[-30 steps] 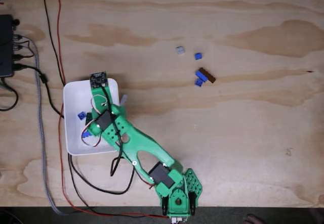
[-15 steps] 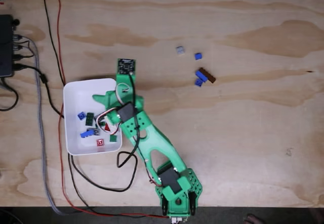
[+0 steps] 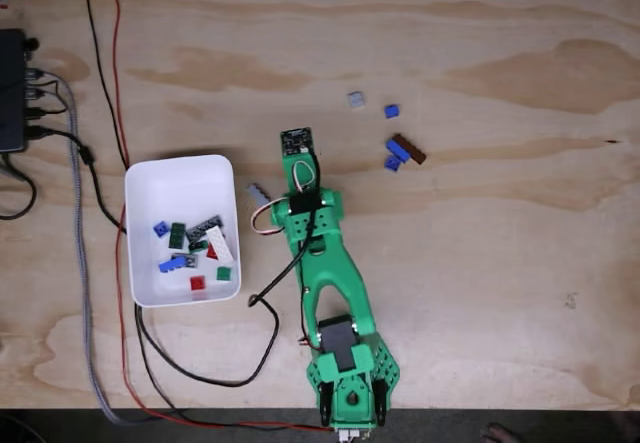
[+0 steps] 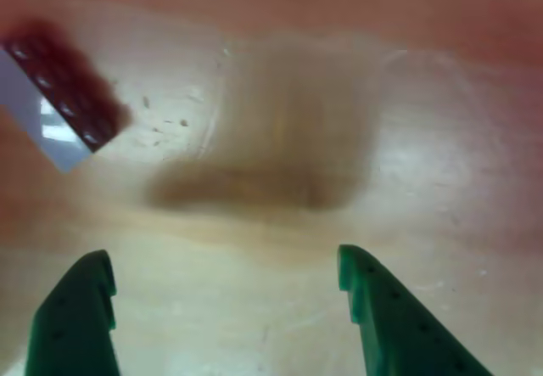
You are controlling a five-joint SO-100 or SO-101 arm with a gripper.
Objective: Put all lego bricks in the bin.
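Fingers [image 4: 225,308] spread wide and empty over bare surface [image 3: 480,263], right of the bin [image 3: 140,178]; loose lego bricks [image 3: 400,150] lie farther right of it.

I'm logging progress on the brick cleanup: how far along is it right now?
Mostly done: about eight bricks lie in the white bin. Nothing is in hand; the gripper is open and empty over bare table. Left on the table: two grey bricks, a small blue brick, and a blue-and-brown cluster.
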